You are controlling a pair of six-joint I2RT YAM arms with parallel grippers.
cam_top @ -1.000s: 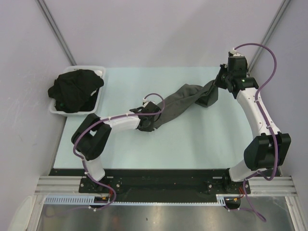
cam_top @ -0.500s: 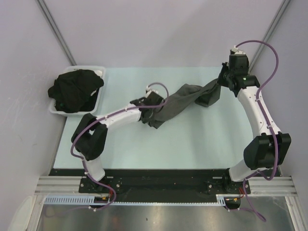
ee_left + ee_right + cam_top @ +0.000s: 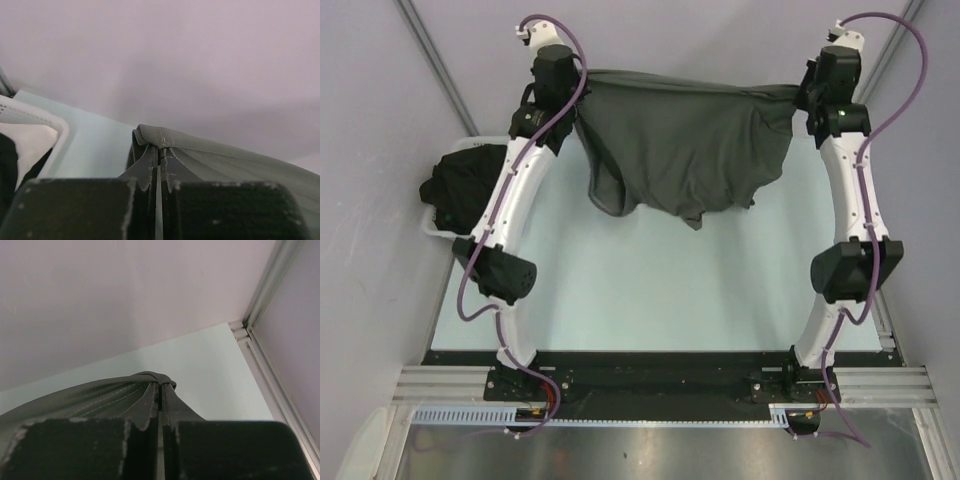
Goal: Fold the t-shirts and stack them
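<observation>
Table [image 3: 650, 290] fills the middle of my top view, pale green. Over its far half hangs the grey shirt [image 3: 690, 140], lifted by its two upper corners and spread wide. Its top edge runs nearly straight from side to side with a slight sag. Its lower edge droops unevenly, bunched at the left and coming to a point near the middle. I cannot tell whether that edge touches the table.

At the table's left edge I see the tray [image 3: 432, 228], white, holding the black shirts [image 3: 470, 185] in a loose heap that spills over its rim.

On my wrist views, the left gripper [image 3: 160, 152] has its fingers pressed together on a fold of the grey shirt's left corner. The right gripper [image 3: 160, 390] is clamped the same way on the right corner, cloth stitching showing just past the tips.
</observation>
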